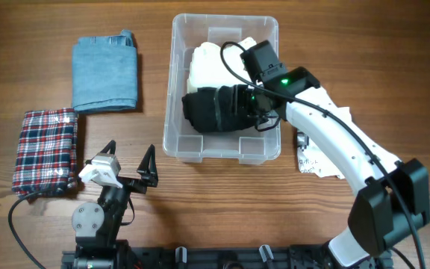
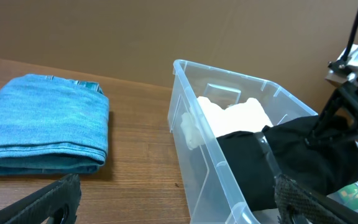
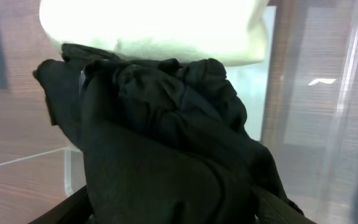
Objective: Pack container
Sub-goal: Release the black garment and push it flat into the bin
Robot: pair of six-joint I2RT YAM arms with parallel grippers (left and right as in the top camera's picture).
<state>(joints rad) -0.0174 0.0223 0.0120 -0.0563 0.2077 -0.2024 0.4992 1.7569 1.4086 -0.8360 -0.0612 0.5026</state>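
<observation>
Container [image 1: 176,75]: at 12 o'clock on the table.
My right gripper [image 1: 258,112]: inside it, grasping the black garment [image 1: 215,110] in the 6 o'clock half; white garment [image 1: 207,63] toward 12.
My left gripper [image 1: 131,147]: released, jaws wide, at 7 o'clock.
Outside: denim fold [image 1: 105,75] at 10 o'clock.

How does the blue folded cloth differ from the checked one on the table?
The blue cloth is plain; the checked cloth has a red, white and dark pattern. The blue cloth lies beside the container; the checked cloth lies farther left. Both are folded, outside the container.
</observation>
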